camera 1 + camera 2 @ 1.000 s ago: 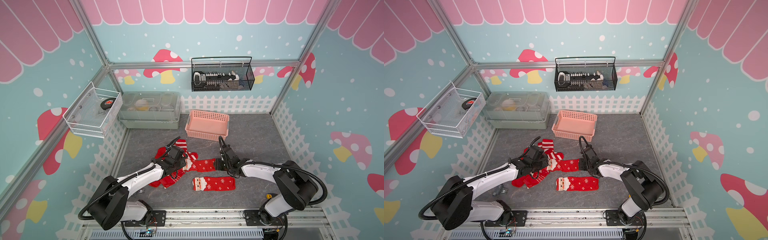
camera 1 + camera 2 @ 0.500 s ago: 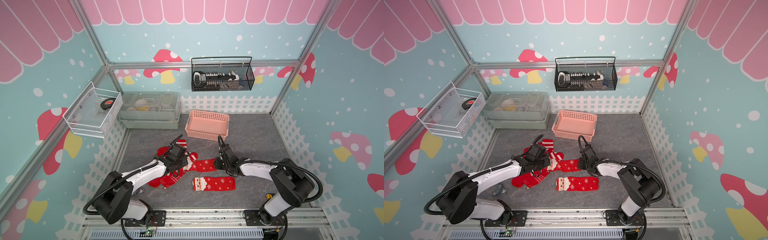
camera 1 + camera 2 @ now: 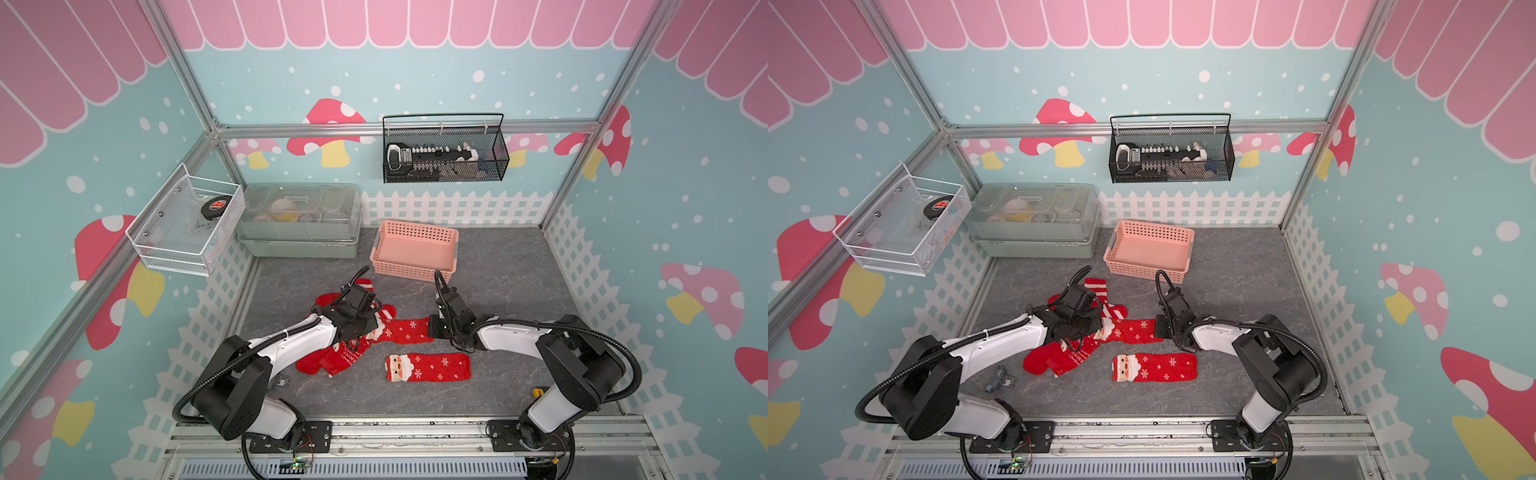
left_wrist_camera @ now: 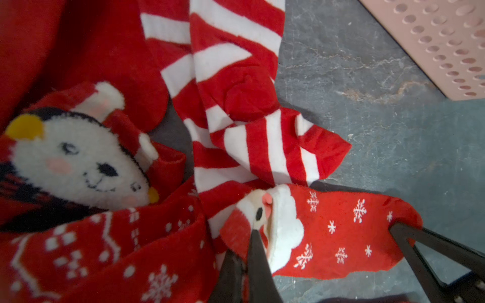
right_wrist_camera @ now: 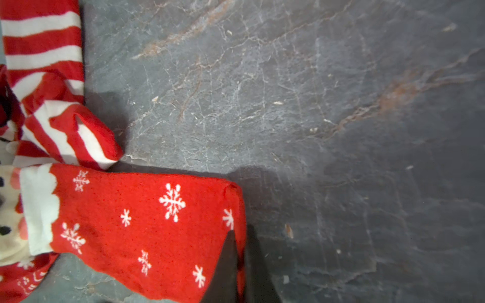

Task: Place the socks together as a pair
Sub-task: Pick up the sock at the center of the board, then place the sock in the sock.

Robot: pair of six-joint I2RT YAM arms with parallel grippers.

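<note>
Fuzzy red Santa sock [image 3: 406, 331] — left gripper [image 4: 252, 236] and right gripper [image 5: 237, 240] jaws pinch its opposite ends.

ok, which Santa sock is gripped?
The farther Santa sock, pinched at both ends by left gripper and right gripper; the nearer Santa sock lies free.

Grey marbled floor [image 3: 507, 266] bounded by white picket fence [image 3: 453, 208]; teal walls [image 3: 270, 83] with mushroom prints [image 3: 328, 118], pink scalloped trim [image 3: 374, 20], aluminium frame rails [image 3: 291, 130].
</note>
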